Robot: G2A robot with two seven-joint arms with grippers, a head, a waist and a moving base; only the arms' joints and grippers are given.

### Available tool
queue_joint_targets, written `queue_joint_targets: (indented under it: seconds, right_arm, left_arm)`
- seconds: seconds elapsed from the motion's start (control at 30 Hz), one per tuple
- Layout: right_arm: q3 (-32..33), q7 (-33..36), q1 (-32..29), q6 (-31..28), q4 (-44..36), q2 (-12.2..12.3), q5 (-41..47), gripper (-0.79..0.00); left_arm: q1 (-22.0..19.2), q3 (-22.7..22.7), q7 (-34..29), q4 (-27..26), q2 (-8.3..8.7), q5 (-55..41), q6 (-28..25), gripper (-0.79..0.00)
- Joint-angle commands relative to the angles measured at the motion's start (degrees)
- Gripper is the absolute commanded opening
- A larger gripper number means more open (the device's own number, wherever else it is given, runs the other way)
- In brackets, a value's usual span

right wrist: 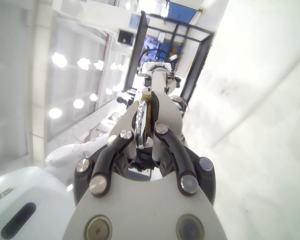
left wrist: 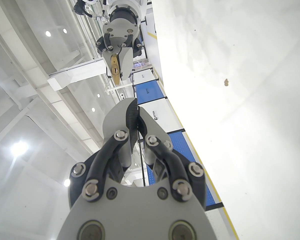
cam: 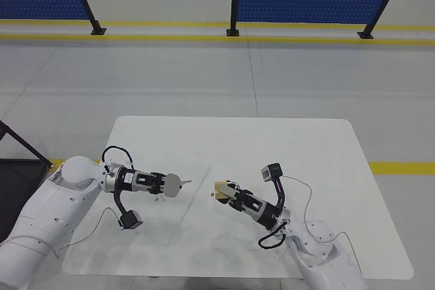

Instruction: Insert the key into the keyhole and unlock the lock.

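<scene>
From above, the left gripper (cam: 177, 184) holds its jaws together on a thin key (cam: 186, 182) that points right, over the surface (cam: 312, 145). Just right of the key, and apart from it, the right gripper (cam: 225, 193) has its jaws clamped on the lock (cam: 219, 190). The left wrist view reveals the lock's brass face and keyhole (left wrist: 114, 70); the right wrist view shows its chrome shackle (right wrist: 140, 123).

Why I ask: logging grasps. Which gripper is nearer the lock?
Right. The right gripper is shut on the lock. The left gripper is across a gap from it and holds the key, whose tip points toward the lock without touching it.
</scene>
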Motion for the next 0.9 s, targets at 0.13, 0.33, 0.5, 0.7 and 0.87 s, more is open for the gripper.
queue_joint_targets:
  seconds: [0.13, 0.33, 0.5, 0.7, 0.87]
  right_arm:
    - [0.0, 0.0, 0.0, 0.0, 0.0, 0.0, 0.0, -0.785]
    - [-0.7, -0.1, 0.3, 0.9, 0.2, 0.0, -0.5, -0.785]
    - [-1.3, 1.4, 1.2, 2.1, 1.0, 0.2, 0.6, -0.785]
    - [-1.5, 0.4, 1.7, 1.8, 1.4, 0.4, 0.9, -0.785]
    - [-1.8, -1.6, 1.6, 1.4, 0.8, 0.5, -0.8, -0.785]
  left_arm:
    - [0.0, 0.0, 0.0, 0.0, 0.01, 0.0, 0.0, -0.785]
    - [0.4, 0.5, 3.7, -1.9, -0.32, -2.8, 0.4, -0.785]
    - [-0.1, 1.1, 6.0, -2.8, -0.69, -3.1, 0.7, -0.785]
    - [-0.3, 1.8, 5.7, -3.2, -1.11, -2.7, 1.0, -0.785]
    - [-0.3, 1.7, 3.7, -3.3, -1.32, -0.8, 2.6, -0.785]
